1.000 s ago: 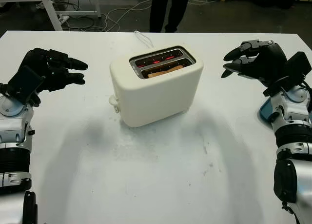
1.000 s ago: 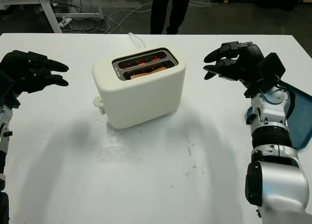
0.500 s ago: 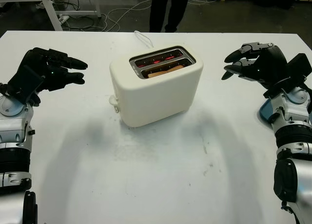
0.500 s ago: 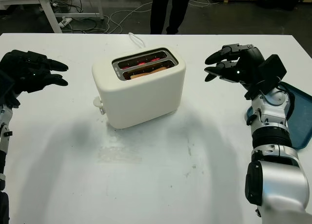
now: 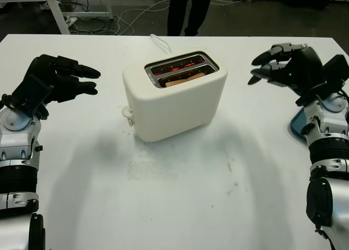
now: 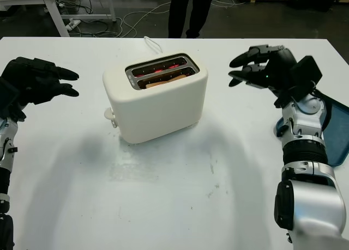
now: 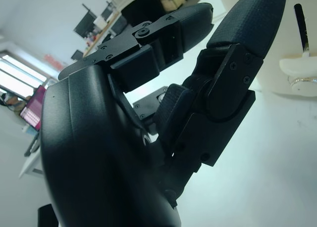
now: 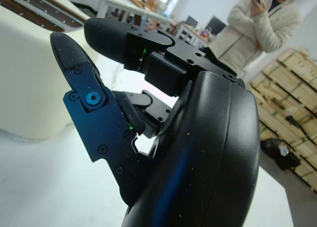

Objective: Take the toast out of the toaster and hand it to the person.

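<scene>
Two released hands, left hand [image 5: 57, 78] and right hand [image 5: 286, 65], flank the unlabelled toaster [image 5: 174, 95] holding toast [image 5: 185, 78].

So the toaster [image 5: 174, 95] sits on the table [image 5: 180, 206] around the middle, a bit toward the far side, with a slice of toast [image 5: 185, 79] down in its nearer slot. Left hand [image 5: 57, 78] is up over the table well to the toaster's left, right hand [image 5: 286, 65] well to its right, both open. A tray [image 6: 335, 133] is at the table's right edge, behind the right arm. A person [image 5: 188, 10] stands beyond the far edge, behind the toaster.
</scene>
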Tool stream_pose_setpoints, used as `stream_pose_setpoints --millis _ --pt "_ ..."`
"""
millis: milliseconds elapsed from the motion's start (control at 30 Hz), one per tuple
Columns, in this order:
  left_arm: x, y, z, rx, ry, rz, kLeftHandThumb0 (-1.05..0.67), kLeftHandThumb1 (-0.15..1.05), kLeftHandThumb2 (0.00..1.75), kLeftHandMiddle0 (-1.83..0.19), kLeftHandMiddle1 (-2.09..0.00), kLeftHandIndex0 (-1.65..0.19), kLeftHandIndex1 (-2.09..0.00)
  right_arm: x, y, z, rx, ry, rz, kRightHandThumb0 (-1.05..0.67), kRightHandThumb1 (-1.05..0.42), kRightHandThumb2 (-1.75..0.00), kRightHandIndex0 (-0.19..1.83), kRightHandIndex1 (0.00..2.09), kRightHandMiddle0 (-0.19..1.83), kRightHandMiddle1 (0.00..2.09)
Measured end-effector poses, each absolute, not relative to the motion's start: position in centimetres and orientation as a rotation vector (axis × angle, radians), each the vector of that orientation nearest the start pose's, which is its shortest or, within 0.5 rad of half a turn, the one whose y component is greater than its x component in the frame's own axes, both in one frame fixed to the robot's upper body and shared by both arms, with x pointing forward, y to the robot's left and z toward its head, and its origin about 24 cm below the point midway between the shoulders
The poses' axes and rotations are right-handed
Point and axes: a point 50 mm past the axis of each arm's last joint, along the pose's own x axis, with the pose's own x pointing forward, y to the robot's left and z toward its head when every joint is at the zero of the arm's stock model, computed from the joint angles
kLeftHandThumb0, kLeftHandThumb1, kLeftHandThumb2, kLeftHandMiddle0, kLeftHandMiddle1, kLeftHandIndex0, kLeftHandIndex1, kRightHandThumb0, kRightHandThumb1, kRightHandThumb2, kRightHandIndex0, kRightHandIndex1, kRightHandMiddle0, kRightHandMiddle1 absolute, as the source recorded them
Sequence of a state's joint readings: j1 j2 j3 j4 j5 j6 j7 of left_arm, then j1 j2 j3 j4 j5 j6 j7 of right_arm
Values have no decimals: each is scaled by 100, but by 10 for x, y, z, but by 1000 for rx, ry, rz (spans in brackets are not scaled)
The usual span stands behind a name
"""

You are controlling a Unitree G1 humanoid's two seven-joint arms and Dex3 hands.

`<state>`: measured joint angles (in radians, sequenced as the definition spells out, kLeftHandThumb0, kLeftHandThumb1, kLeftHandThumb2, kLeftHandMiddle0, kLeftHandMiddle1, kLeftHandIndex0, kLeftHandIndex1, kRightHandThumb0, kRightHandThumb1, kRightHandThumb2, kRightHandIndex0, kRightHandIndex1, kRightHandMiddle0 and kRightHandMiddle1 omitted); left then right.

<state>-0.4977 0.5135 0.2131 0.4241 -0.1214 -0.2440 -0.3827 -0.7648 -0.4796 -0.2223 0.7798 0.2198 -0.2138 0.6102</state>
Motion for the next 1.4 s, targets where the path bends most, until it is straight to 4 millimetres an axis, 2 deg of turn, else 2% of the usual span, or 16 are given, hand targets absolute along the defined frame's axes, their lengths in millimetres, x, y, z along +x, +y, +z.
stream_pose_setpoints --millis 167,300,700,867,967,1167,1400 --pt "329 267 156 361 -319 -139 -105 73 0 -150 -12 -143 -1 366 -257 158 -158 -221 328 -36 -61 0 107 82 116 47" --pt "329 266 152 352 -314 -139 -105 75 1 -150 -12 -143 -1 366 -259 154 -152 -204 324 -39 -60 0 105 81 115 46" --pt "330 262 148 335 -326 -145 -105 75 0 -151 -11 -144 -1 365 -264 157 -213 -191 302 -47 -60 0 105 79 115 44" --pt "330 264 145 332 -327 -137 -105 74 0 -151 -10 -144 -1 365 -265 159 -225 -201 278 -43 -60 0 103 78 114 42" --pt "330 265 143 328 -317 -135 -105 74 0 -150 -10 -144 -1 365 -264 161 -229 -207 282 -45 -60 0 100 79 111 40" --pt "332 266 142 323 -311 -132 -105 74 0 -151 -9 -144 -1 364 -265 160 -226 -208 300 -37 -58 0 95 81 108 40" --pt "333 266 143 320 -314 -134 -105 74 0 -151 -9 -144 -1 362 -265 162 -239 -224 285 -47 -55 0 101 75 115 35"
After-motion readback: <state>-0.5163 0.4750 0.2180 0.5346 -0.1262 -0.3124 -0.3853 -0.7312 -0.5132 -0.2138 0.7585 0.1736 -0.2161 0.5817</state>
